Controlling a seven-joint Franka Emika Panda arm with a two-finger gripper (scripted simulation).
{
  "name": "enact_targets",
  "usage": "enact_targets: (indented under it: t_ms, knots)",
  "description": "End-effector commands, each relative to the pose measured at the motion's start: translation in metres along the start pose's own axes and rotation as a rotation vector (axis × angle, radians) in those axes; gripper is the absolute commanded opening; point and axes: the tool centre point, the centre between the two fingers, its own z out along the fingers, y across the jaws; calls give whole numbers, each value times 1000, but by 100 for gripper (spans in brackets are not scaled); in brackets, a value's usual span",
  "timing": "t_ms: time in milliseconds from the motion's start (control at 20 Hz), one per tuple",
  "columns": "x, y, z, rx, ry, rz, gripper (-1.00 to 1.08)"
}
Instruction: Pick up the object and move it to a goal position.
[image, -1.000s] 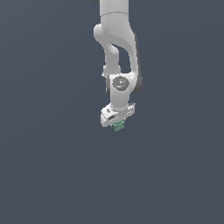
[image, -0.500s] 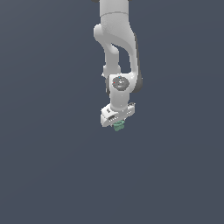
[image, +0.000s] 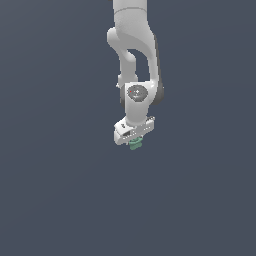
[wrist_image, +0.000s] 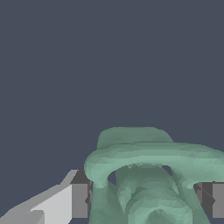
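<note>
The object (image: 134, 145) is a tiny teal-green lumpy block just under the white gripper (image: 134, 142) in the exterior view. In the wrist view the object (wrist_image: 148, 175) fills the space between the two fingers (wrist_image: 80, 199), which press on its sides. The gripper (wrist_image: 146, 199) is shut on the object. The arm hangs down from the top of the exterior view, with the hand near the middle of the picture. Whether the object is off the surface cannot be told.
A plain dark grey-blue surface (image: 55, 190) fills both views. No other objects, edges or goal marker show.
</note>
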Motion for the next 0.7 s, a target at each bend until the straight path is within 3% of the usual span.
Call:
enact_targets:
  t_ms: [0,650]
  knots:
    - [5,4,-11,0,1,0,-100]
    - [51,42,-108,1,1,-1,-100]
